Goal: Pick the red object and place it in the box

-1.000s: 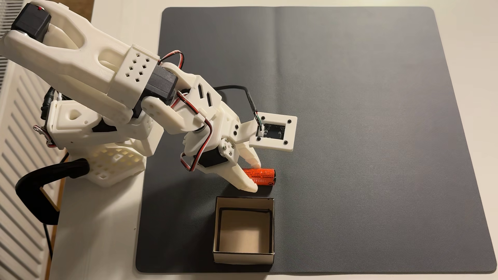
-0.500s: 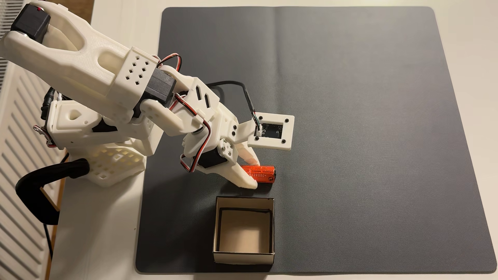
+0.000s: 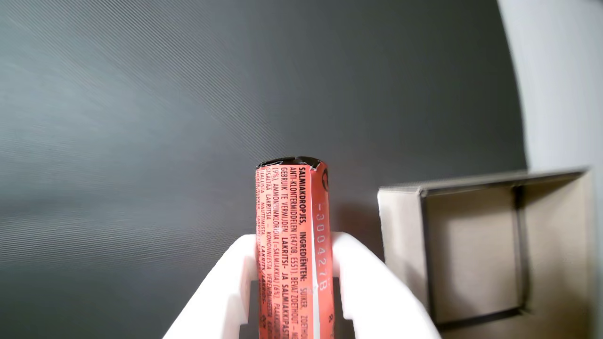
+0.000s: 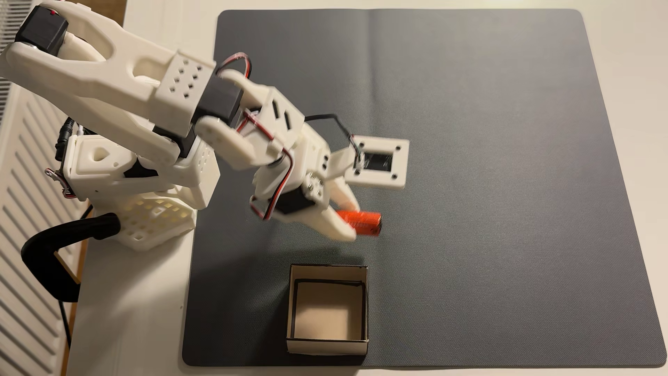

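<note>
Fixed view: dark mat (image 4: 488,180) on a white table (image 4: 137,325); box (image 4: 364,311) stands open, nothing between it and the arm. Gripper (image 4: 352,224), slightly blurred, apparently raised off the mat, jaws clamped on the red object (image 4: 365,221), near the box.

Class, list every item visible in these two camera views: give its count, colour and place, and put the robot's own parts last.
red object: one, orange-red with black print, held between the fingers above the mat.
box: one, cream walls, tan bottom, open, empty, on the mat's near edge in the fixed view.
mat: one, dark grey, on the table.
table: one, white, beneath everything.
arm: one, white, reaching from the left in the fixed view.
gripper: one, white fingers, shut on the red object.
</note>
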`<act>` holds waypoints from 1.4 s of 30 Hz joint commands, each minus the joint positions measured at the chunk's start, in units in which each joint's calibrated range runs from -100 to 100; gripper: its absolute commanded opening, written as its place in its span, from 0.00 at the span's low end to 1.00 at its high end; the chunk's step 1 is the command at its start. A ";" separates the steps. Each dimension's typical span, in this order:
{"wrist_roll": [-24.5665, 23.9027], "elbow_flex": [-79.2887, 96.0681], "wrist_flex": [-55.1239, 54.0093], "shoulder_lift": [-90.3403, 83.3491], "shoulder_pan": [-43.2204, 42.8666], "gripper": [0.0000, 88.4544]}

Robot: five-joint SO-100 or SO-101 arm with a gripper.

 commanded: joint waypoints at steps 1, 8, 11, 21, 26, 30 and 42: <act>-0.04 -13.84 9.47 0.01 0.30 0.01; 5.48 -22.28 13.58 0.01 7.94 0.01; 7.46 -22.01 13.32 0.10 12.77 0.01; 8.35 -9.31 2.83 0.01 17.89 0.01; 8.14 -4.77 -1.72 0.01 17.45 0.01; 8.30 -2.69 -1.72 0.01 17.67 0.01; 7.93 -2.78 -1.54 -0.07 17.15 0.16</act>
